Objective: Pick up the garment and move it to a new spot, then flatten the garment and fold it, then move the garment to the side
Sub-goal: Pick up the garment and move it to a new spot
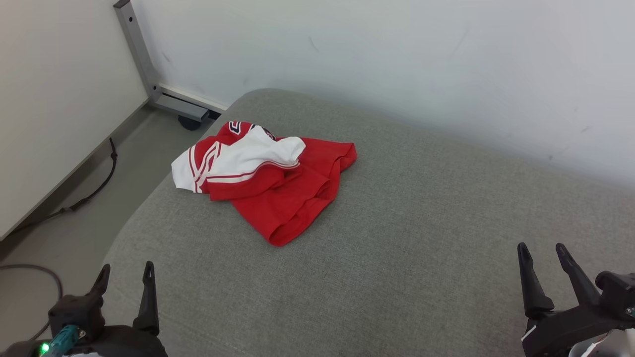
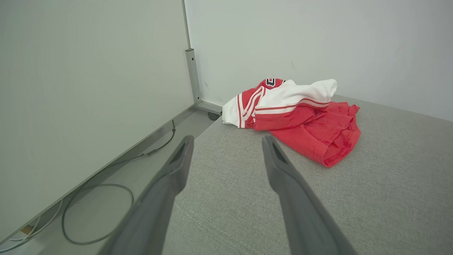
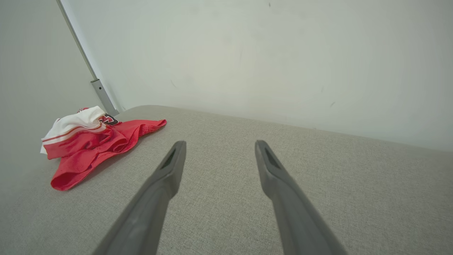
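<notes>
A red and white garment (image 1: 278,183) lies crumpled near the far left corner of the grey cushioned surface (image 1: 421,238). It is bunched, with a white striped part on top and red cloth spreading toward me. The left wrist view has the garment (image 2: 304,120) ahead and to the right of the fingers; the right wrist view has the garment (image 3: 92,145) far to the left. My left gripper (image 1: 126,270) stands open at the lower left, well short of it. My right gripper (image 1: 543,250) stands open at the lower right, far from it. Nothing is between either pair of fingers.
A white wall runs behind the surface. Left of it is a white panel with a grey metal post and foot (image 1: 163,96). Cables (image 2: 95,212) lie on the floor along the surface's left edge (image 1: 134,223).
</notes>
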Controlling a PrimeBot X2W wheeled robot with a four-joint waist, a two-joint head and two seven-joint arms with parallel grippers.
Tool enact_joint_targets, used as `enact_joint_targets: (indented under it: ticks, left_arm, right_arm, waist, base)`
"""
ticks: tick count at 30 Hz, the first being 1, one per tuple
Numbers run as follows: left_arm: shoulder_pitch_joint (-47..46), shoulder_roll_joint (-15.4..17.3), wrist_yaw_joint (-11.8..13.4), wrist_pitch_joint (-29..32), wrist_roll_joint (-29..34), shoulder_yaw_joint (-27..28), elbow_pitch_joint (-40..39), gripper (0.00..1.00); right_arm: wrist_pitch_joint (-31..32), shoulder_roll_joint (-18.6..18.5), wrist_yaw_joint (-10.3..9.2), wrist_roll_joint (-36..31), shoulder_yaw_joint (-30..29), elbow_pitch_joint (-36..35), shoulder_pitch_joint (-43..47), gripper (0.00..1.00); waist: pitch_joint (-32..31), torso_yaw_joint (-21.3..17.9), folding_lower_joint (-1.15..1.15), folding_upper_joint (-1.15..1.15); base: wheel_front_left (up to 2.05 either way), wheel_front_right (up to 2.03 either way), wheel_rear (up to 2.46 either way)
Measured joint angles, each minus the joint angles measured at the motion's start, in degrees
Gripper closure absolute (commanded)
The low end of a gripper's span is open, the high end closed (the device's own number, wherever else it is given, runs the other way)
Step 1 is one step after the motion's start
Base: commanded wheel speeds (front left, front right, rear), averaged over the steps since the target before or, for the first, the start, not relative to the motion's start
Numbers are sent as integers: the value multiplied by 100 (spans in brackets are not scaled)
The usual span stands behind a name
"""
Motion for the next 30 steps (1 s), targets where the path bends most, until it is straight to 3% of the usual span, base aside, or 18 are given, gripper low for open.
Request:
enact_joint_targets:
  ticks: [8,14,24,30]
  left_arm:
    - [-38,-114,-37,-42,-175,-45,29,0]
    - [-862,-163,-546,90,-543,-235,505,0]
    - [-2541,-178,-1168,443,-1123,-129,1662,0]
    - [-3563,-99,-1273,799,-1295,-43,2655,0]
  right_arm:
    - [46,-4,8,-1,20,141,-9,0]
    - [47,-14,8,-2,-12,146,4,0]
    - [200,-87,8,-149,101,-43,-215,0]
    - [315,-231,8,-214,68,-193,-299,0]
  waist:
    - [56,38,0,0]
    - [79,7,0,0]
    - [296,-292,0,0]
    - [564,-555,1,0]
  base:
    - [0,0,0]
    - [0,0,0]
    - [0,0,0]
    - [0,0,0]
